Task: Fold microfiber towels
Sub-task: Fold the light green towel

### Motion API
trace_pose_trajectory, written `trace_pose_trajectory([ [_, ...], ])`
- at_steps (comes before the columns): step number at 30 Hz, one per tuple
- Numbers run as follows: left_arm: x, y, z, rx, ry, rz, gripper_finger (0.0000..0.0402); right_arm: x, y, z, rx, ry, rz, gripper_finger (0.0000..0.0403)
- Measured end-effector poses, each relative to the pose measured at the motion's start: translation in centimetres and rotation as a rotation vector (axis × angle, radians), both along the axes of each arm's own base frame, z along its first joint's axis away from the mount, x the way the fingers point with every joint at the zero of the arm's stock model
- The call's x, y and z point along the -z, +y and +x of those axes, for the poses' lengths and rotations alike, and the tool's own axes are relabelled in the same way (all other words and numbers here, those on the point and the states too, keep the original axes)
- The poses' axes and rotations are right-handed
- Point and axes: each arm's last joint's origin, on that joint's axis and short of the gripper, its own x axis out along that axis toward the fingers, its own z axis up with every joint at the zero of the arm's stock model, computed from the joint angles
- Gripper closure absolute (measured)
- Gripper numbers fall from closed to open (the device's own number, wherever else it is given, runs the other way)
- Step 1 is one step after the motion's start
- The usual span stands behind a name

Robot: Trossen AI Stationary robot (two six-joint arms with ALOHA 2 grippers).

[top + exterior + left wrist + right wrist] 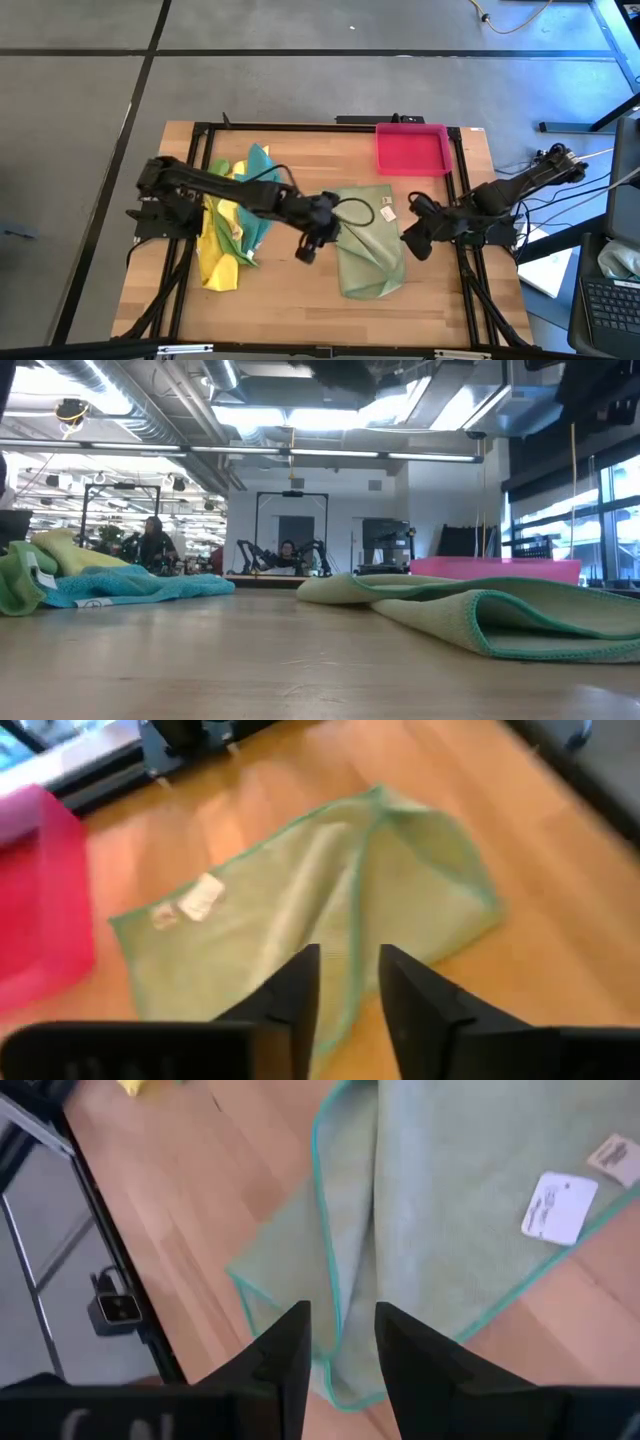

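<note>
Left gripper (308, 247) hangs above the wood table (290, 290), just off the pale olive towel's (367, 250) edge on the side facing the heap of small cloths. Its fingers (295, 990) stand slightly parted with nothing between them, and in its wrist view they point along the towel's teal-stitched border. Right gripper (415, 238) waits at the towel's opposite edge, the side nearest the table's right rail, its fingers (285, 1345) likewise a little apart and holding nothing.

Landmark: the pale olive towel, lying partly doubled over itself near the table's middle, its white label (386, 211) toward the pink tray (411, 148). Its long axis runs from the tray end toward the near table edge, so the two grippers flank it across its short width, each about equally near its own border. The low view shows a folded lip raised at one end.

Beyond the left gripper, well apart from the olive towel, the yellow towels (215, 255), the bright green one (226, 178) and the teal one (260, 195) lie bunched together, unfolded.
</note>
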Motion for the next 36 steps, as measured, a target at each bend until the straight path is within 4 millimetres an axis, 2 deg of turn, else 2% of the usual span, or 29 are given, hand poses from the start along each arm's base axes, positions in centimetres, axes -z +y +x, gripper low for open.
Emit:
trace_pose_trajectory([
  [5,3.6,1.7,1.6,0.207,0.106,0.038,0.0248,-0.1,0.0,0.0,0.006,-0.008,-0.008,0.0286],
  [10,6.8,2.0,1.9,0.347,0.237,0.187,0.0237,0.0,-0.1,0.1,0.035,-0.02,-0.049,0.0286],
  [18,10.9,1.8,3.1,0.377,0.339,0.264,0.0236,0.0,-0.3,0.2,0.079,-0.047,-0.099,0.0286],
  [22,11.6,1.8,3.6,0.358,0.325,0.324,0.0236,0.0,-0.3,0.2,0.083,-0.047,-0.095,0.0286],
  [31,13.4,1.8,4.1,0.35,0.358,0.331,0.0236,0.0,-0.4,0.1,0.092,-0.039,-0.092,0.0286],
  [36,14.0,1.6,4.2,0.274,0.369,0.342,0.024,0.4,-0.4,0.1,0.097,-0.026,-0.106,0.0286],
])
